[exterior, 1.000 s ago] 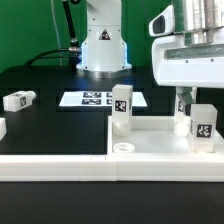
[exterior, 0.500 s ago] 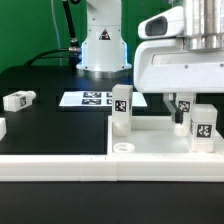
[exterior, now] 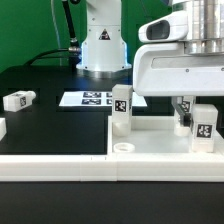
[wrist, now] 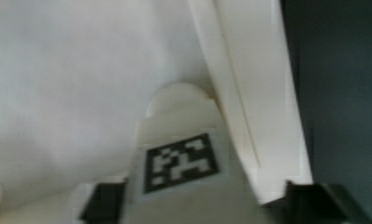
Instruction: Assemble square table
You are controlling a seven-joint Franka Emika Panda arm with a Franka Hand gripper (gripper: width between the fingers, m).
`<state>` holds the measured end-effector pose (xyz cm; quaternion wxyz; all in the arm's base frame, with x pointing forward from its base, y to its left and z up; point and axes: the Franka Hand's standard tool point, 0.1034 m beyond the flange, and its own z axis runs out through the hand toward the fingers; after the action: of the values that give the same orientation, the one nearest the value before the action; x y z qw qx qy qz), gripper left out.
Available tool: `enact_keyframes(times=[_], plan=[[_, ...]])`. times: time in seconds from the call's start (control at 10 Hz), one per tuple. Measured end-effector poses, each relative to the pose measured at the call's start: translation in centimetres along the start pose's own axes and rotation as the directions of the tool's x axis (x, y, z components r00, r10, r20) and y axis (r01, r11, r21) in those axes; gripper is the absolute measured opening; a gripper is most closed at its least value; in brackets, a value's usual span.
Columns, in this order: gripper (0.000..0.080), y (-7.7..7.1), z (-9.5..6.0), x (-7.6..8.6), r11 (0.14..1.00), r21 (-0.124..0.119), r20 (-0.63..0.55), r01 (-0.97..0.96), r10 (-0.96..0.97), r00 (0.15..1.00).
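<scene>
**Hand spread over a standing leg at the table top's corner**

The hand [exterior: 188, 108] hangs low over the square table top [exterior: 160, 142], at the exterior view's right. Its fingers are spread. In the wrist view the two dark fingertips [wrist: 105, 200] stand apart on either side of a tagged white leg [wrist: 183, 150], with a gap showing on one side, so they pinch nothing.

That leg [exterior: 203, 124] stands upright inside the tray-like top, close to its raised rim [wrist: 236, 100]. A second leg [exterior: 121, 108] stands upright at the top's corner toward the exterior view's left. The top rests on the black surface [exterior: 50, 130], near the front.

A loose leg [exterior: 18, 99] lies on its side well apart, at the exterior view's left. The marker board [exterior: 95, 98] lies flat in front of the robot's base [exterior: 103, 45].
</scene>
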<state>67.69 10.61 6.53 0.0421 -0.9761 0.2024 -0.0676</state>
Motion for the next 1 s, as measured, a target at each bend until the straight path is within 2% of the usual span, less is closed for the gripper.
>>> enact_keyframes(times=[0.1, 0.3, 0.4, 0.5, 0.6, 0.7, 0.8, 1.0], plan=[[0.0288, 0.11, 0.03, -0.01, 0.999, -0.002, 0.001, -0.049, 0.049, 0.999], [0.0289, 0.16, 0.01, 0.03, 0.977, -0.004, 0.004, -0.214, 0.214, 0.977], [0.0289, 0.17, -0.12, -0.02, 0.912, -0.023, 0.017, -0.409, 0.409, 0.912], [0.0289, 0.05, -0.40, -0.12, 0.824, -0.052, 0.029, -0.564, 0.566, 0.824], [0.0289, -0.32, -0.96, 0.23, 0.701, -0.095, 0.043, -0.707, 0.712, 0.701], [0.0289, -0.06, -0.60, 0.51, 0.512, -0.108, 0.054, -0.852, 0.859, 0.509], [0.0289, 0.37, -0.35, 0.68, 0.380, -0.116, 0.071, -0.918, 0.925, 0.374], [0.0290, 0.56, -0.19, 0.68, 0.225, -0.128, 0.057, -0.966, 0.974, 0.220]])
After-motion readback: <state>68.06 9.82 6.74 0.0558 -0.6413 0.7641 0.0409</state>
